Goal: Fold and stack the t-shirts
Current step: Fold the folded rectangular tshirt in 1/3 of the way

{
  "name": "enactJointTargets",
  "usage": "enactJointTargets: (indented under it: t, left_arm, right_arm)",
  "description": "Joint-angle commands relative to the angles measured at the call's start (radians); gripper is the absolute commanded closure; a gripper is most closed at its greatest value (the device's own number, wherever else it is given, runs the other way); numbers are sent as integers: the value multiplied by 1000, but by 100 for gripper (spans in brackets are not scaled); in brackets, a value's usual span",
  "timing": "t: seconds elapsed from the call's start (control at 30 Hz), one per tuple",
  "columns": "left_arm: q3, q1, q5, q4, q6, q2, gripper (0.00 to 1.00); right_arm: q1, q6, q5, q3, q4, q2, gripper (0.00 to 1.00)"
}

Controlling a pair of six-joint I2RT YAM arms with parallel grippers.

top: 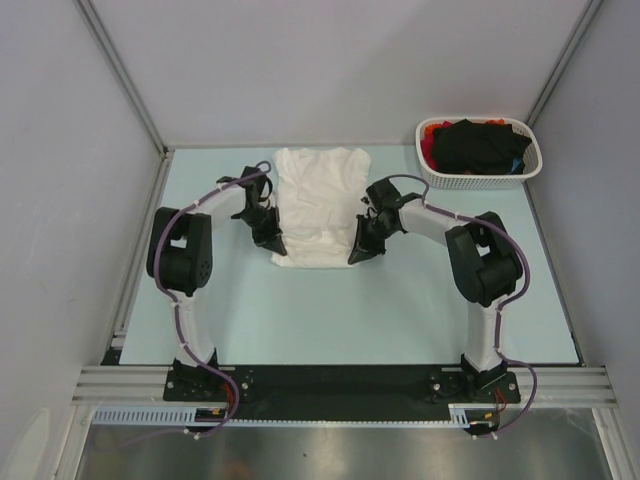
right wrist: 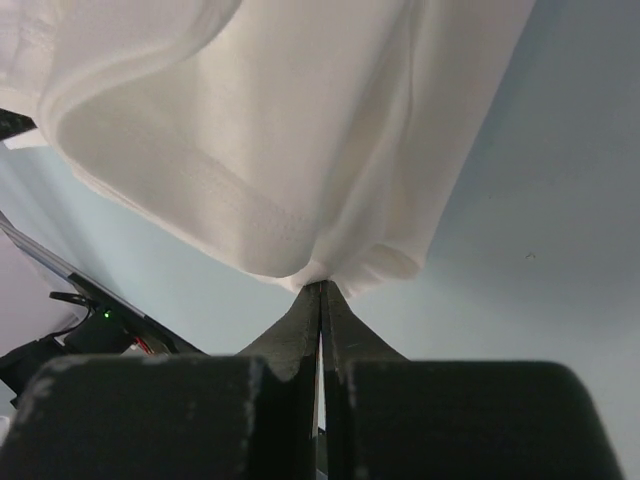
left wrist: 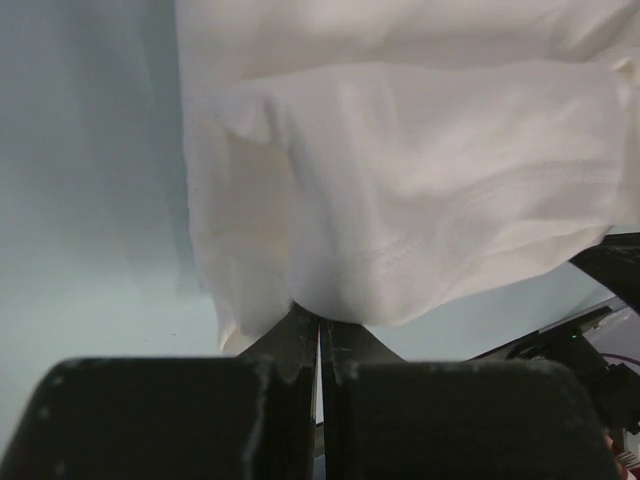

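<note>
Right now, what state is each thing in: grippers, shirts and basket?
White cloth t-shirt: spread on the table, both near corners pinched.
Left gripper: shut on one near corner.
Right gripper: shut on the other corner.
White perforated plastic basket: upright, holding clothes.
Black t-shirt: crumpled in basket.
Red t-shirt: crumpled, mostly under the black one.

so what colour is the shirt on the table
White; the shirt shows best in the top external view.

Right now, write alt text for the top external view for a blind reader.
Seen from above, two robot arms pinch the near corners of a white t-shirt on a pale blue table, the left gripper and right gripper both shut on its hem. A white basket at the far right corner holds black and red clothes.
</note>
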Motion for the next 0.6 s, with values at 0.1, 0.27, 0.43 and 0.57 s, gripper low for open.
enactJointTargets:
  t: [0.1, 0.27, 0.43, 0.57]
  left_arm:
    - [150, -12, 68, 17, -37, 20, 100]
    - [154, -12, 31, 11, -28, 47, 100]
    - [199, -12, 25, 31, -48, 98, 100]
    - [291, -12, 5, 37, -63, 123, 100]
  right_arm:
    - [7, -3, -7, 61, 13, 29, 100]
    - [7, -2, 2, 74, 8, 41, 100]
    - [7, 3, 11, 92, 4, 51, 100]
    - [7, 5, 31, 95, 2, 49, 100]
